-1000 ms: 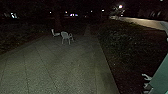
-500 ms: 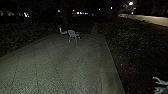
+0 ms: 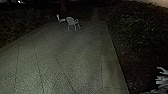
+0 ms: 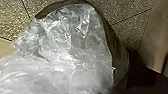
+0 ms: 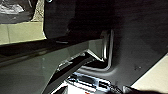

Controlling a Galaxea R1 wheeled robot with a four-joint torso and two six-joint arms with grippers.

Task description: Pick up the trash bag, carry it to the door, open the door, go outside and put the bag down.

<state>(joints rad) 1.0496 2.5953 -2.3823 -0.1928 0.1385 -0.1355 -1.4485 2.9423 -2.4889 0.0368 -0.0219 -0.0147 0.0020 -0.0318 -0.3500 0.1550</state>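
In the left wrist view the trash bag point(image 4: 75, 60) lies close to the camera, with crumpled clear plastic and a dark part curving round its far side. I cannot tell whether it hangs or rests on the ground, and my left gripper's hold on it cannot be made out. A small shiny part of the bag point(image 5: 12, 8) also shows in the right wrist view, beyond the robot's dark plate and jointed bar.
Dark paving point(image 3: 65, 57) stretches ahead in the head view, with a pale chair point(image 3: 71, 22) and another white piece of furniture point(image 3: 60, 19) at its far end. Low planting point(image 3: 140, 32) borders the right side. Pale leaf-like shapes point(image 3: 162, 77) stand at the lower right.
The head camera has turned slightly and then tipped downward, so the distant lights have mostly left the picture. A greenish panel at the right edge has gone from view.
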